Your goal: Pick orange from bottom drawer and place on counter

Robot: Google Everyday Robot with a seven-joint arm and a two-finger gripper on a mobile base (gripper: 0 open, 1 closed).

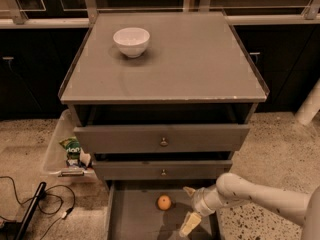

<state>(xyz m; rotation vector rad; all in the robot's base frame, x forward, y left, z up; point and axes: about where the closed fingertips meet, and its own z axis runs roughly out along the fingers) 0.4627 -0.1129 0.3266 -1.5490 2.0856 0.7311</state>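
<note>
Your gripper [190, 207] hangs over the bottom drawer [132, 221], its pale, tapered fingers spread wide and holding nothing. The small, smooth, round orange [164, 202] sits on the flat grey floor just beside it, not touching. The glossy counter [190, 64] lies well above.

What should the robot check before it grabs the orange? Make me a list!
1. Bottom drawer is open enough to reach in: ok.
2. Orange lies in plain sight on the drawer floor, with nothing on top of it: ok.
3. Gripper is open: ok, its fingers are spread.
4. Gripper is around the orange: not ok, it sits to the right of it, not touching.
5. Gripper is low enough to close on the orange: cannot tell from this one view.
6. Counter has bare room for the orange: ok, only the white bowl stands there, near the back left.
</note>
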